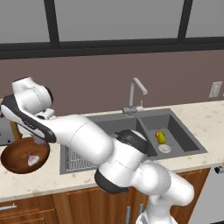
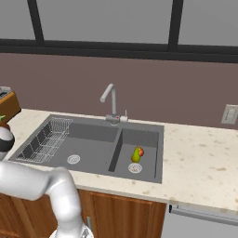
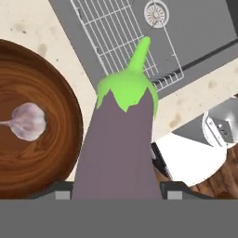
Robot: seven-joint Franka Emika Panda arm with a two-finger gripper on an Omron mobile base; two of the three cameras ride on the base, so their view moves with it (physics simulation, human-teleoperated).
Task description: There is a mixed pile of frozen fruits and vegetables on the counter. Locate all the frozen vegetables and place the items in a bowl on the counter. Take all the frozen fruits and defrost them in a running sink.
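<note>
Between the jaws, eggplant (image 3: pixel 120 148), beside bowl (image 3: pixel 56 153)

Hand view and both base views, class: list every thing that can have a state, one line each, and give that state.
Dark purple eggplant with green cap: held between the fingertips, beside the bowl's rim.
Two-finger gripper: shut on the eggplant.
Dark brown wooden bowl: upright on the counter, holding the bulb.
Pale whitish-pink bulb: lying in the bowl.
Yellow-green pear-shaped piece: in the smaller sink basin.
Curved silver tap: no water visible.

I grip the eggplant (image 3: pixel 120 148) beside the bowl (image 3: pixel 65 107), which holds what looks like the whitish bulb (image 3: pixel 29 122).
</note>
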